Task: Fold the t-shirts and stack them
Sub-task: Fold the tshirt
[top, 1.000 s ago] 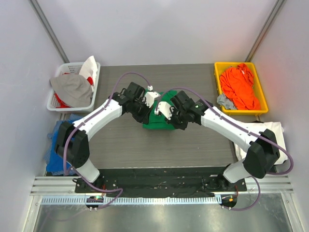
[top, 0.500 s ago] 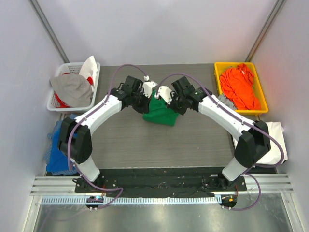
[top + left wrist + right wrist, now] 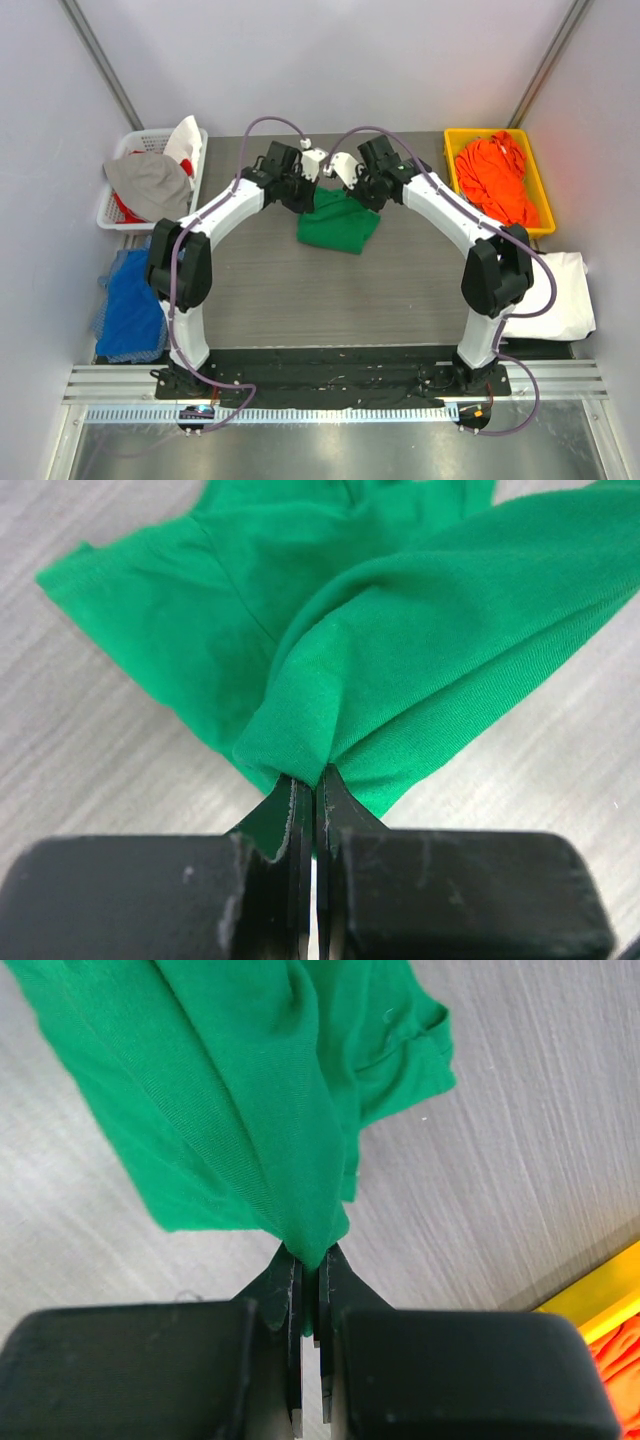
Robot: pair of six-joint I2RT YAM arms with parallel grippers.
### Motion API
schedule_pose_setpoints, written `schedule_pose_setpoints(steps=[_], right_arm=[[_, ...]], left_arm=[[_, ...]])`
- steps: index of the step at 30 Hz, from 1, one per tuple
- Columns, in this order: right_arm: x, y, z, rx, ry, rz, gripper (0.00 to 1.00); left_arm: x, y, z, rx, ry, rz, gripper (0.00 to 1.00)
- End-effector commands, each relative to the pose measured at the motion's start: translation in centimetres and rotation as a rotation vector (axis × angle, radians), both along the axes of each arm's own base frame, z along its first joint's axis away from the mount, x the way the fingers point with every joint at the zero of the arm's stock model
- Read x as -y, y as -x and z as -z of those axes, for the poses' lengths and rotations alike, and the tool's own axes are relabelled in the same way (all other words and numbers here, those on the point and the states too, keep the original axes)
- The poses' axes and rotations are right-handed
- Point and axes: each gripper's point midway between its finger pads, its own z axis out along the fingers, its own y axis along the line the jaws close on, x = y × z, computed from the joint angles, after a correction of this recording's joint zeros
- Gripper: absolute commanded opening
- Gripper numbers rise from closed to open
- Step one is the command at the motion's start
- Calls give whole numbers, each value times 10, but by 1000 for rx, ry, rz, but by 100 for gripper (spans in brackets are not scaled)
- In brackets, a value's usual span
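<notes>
A: Pincer state?
B: Left pincer (image 3: 313,780) clamped tight on green t-shirt (image 3: 338,225) edge. Right pincer (image 3: 310,1255) likewise, pinching a fold.
A: Shirt location?
B: Far-centre of table (image 3: 260,290), bunched, draping from both pincers.

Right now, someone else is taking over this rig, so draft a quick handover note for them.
Left gripper: shut on the green t-shirt at its far edge.
Right gripper: shut on the same edge.
Green t-shirt: bunched, mid table.
Orange t-shirt: crumpled in the yellow bin.
White t-shirt: at the table's near right edge.
Done: nothing stacked.
Left: fold green and orange, then stack.
</notes>
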Motion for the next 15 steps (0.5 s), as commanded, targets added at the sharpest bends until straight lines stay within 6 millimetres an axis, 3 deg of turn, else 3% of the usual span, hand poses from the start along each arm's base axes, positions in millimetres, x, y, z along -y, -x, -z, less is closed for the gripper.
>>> schedule_pose_setpoints(steps=[1,9,13,15], right_arm=[[9,-37,-30,98,-19,42,1],[13,-66,-6,60,-21,64,1],[14,-78,21,19,-3,71,1],[13,-85,23,23,-5,72,1]], left_arm=[[-23,-38,-5,55,-32,-92,0],[-23,-67,7,63,-50,-108,0],[-21,-78,20,51,-71,-104,0],[-20,-86,14,71,-69,-107,0]])
